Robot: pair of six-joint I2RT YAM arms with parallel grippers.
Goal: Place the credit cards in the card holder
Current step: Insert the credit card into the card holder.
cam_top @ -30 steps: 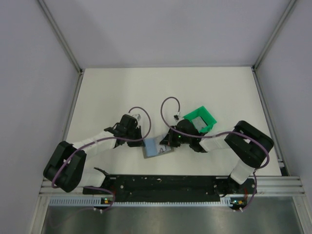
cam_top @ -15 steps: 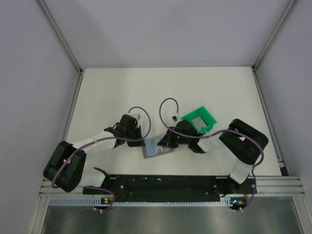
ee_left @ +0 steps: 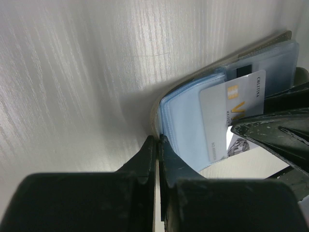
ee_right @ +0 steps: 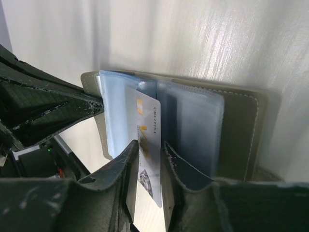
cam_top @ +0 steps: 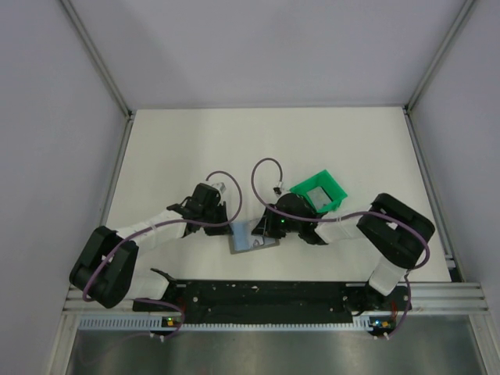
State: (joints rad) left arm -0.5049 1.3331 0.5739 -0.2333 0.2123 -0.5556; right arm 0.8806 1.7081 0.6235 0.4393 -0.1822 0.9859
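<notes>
Credit card (ee_right: 148, 145) points long edge first into card holder (ee_right: 193, 121).

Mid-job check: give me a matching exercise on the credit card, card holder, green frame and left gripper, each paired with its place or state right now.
Things:
1. credit card
2. card holder
3. green frame
4. left gripper

Places or states:
A. pinched shut on the holder's edge
B. lying open on the table
C. between the right gripper's jaws, at the holder
D. on the table, farther back than the right gripper

Pairs: 1-C, 2-B, 3-D, 4-A.
</notes>
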